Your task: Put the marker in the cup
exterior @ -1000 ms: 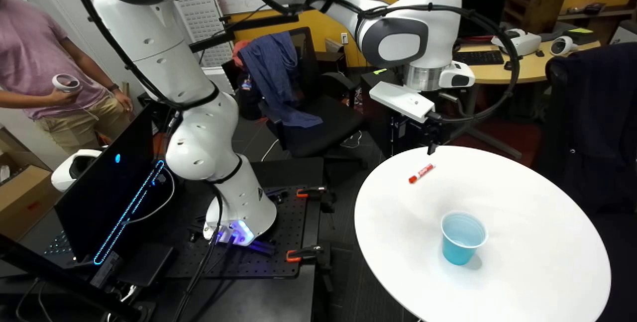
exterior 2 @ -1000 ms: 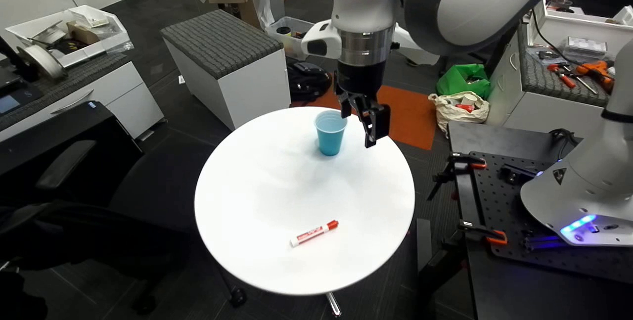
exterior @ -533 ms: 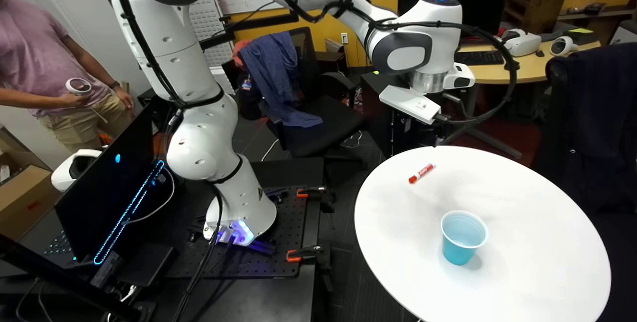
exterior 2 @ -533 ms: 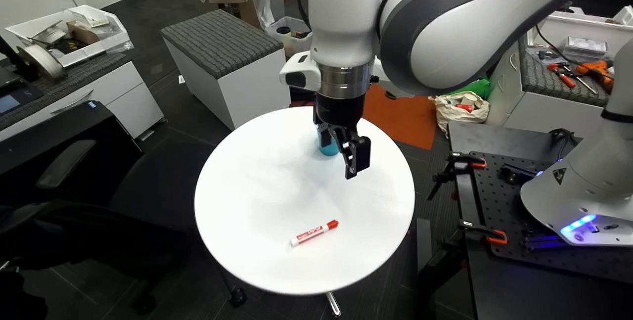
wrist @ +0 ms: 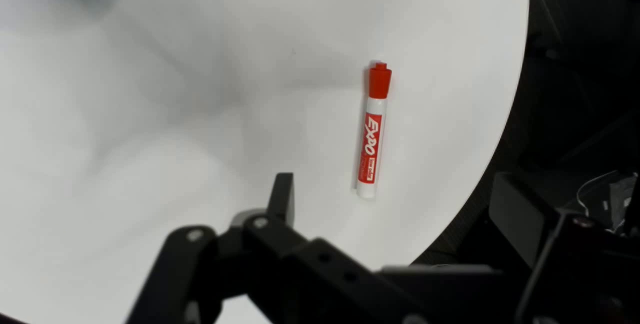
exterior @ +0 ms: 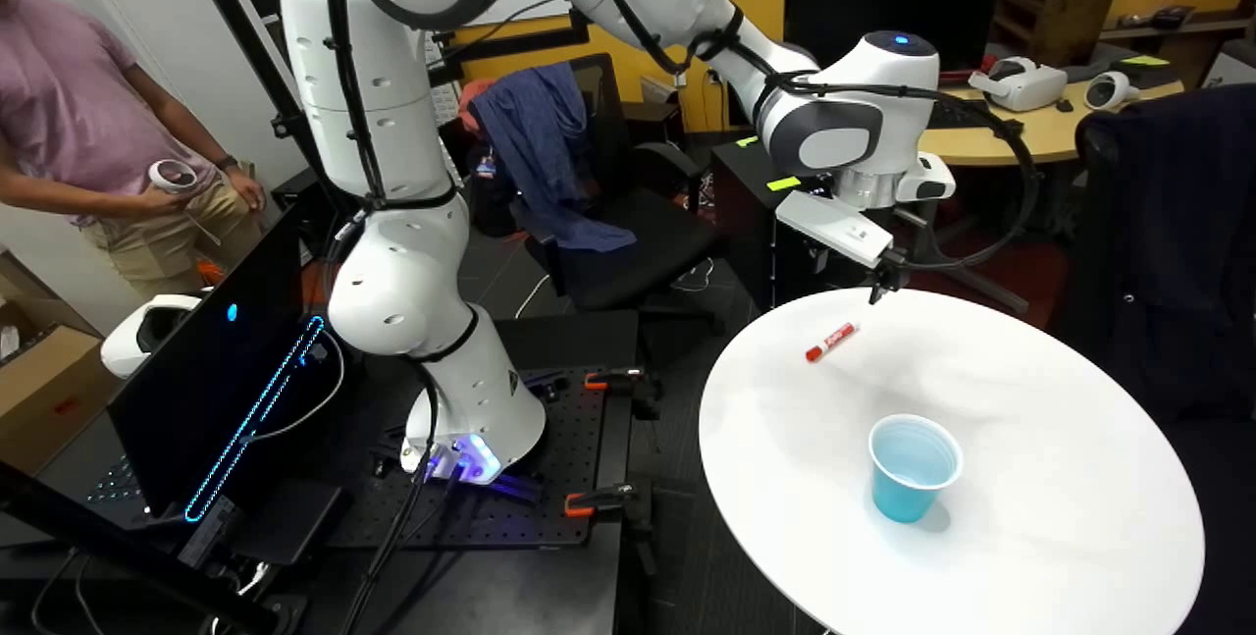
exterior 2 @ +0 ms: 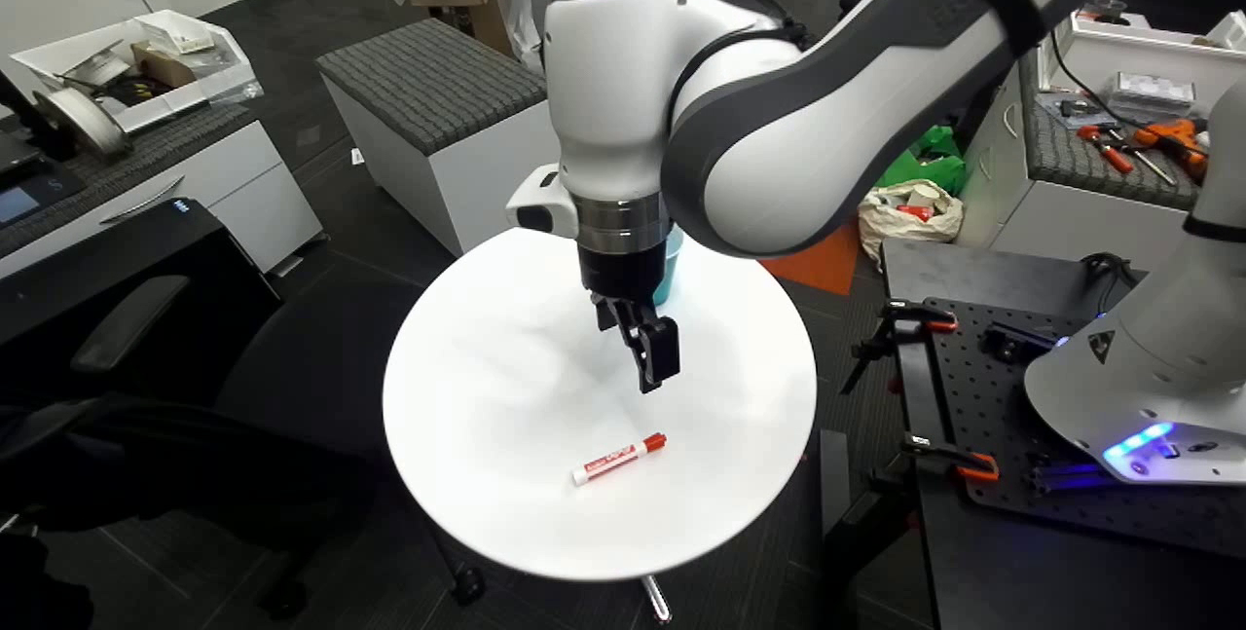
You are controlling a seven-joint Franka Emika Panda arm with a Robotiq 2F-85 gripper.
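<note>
The marker, white with a red cap and red label, lies flat on the white round table; it shows in both exterior views (exterior: 831, 343) (exterior 2: 619, 459) and in the wrist view (wrist: 372, 133). The light-blue cup (exterior: 913, 468) stands upright on the same table, apart from the marker. In an exterior view the cup (exterior 2: 670, 279) is partly hidden behind the arm. My gripper (exterior 2: 628, 348) is open and empty above the table, between cup and marker in that view. In the wrist view the gripper (wrist: 400, 204) has its fingers wide apart, the marker showing beyond the gap.
The round table (exterior: 1040, 478) has its edge (wrist: 500, 128) close beside the marker. A black chair (exterior 2: 321, 357) stands against the table. The robot's base table with clamps (exterior 2: 949, 460) is at the side. A person (exterior: 118, 125) stands behind the base.
My open gripper has moved lower and across the table from near the cup toward the marker. It now covers part of the cup in an exterior view. Marker and cup have not moved.
</note>
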